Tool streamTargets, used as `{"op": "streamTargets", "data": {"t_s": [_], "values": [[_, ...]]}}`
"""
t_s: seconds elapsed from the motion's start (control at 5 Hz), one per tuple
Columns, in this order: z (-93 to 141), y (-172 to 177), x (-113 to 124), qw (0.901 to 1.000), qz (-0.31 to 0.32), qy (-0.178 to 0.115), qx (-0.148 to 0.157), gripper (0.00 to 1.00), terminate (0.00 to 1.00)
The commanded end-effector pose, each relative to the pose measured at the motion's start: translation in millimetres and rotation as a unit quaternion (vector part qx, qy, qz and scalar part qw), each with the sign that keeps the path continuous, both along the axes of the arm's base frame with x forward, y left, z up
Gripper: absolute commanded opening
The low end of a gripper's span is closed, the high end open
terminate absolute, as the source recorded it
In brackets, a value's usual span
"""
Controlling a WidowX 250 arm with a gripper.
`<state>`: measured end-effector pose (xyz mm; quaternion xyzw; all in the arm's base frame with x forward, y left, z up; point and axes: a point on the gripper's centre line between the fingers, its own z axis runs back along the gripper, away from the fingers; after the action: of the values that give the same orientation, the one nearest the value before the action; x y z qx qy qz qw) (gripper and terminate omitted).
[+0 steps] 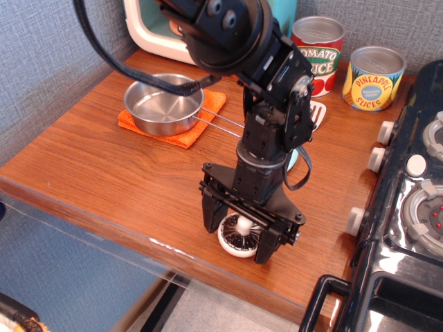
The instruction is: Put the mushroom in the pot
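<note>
The white mushroom (239,235) lies gills-up near the table's front edge, its stem knob showing. My gripper (238,236) is lowered around it and open, one finger to its left and one to its right, both tips close to the table. Whether the fingers touch the mushroom cannot be told. The steel pot (165,104) with its wire handle sits empty on an orange cloth (211,104) at the back left, well away from the gripper.
A tomato can (320,43) and a pineapple can (373,77) stand at the back right. A toy microwave (156,31) is behind the pot. A black toy stove (408,207) borders the right side. The table's front edge (138,232) runs just before the mushroom.
</note>
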<state>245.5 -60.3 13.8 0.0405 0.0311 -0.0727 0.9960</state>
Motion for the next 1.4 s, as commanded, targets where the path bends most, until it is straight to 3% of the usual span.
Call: {"op": "streamTargets", "data": {"t_s": [0.0,0.2,0.4,0.6,0.8,1.0,1.2], "values": [[1,-1,-1,1.0,0.006,-0.005,-0.006,1.0,0.0],[3,-1,0,0.9999,0.003,-0.013,-0.005,0.0,0.0],[20,-1,6,0.9993,-0.014,-0.036,-0.003,0.0,0.0],[55,18,22,0.9964,0.001,-0.085,-0.004,0.0,0.0],[87,56,47,0.9906,0.056,-0.124,0.012,0.0,0.0],[95,101,72,0.9846,0.115,-0.128,0.029,0.0,0.0],[88,134,88,0.9806,0.153,-0.118,0.032,0.0,0.0]]}}
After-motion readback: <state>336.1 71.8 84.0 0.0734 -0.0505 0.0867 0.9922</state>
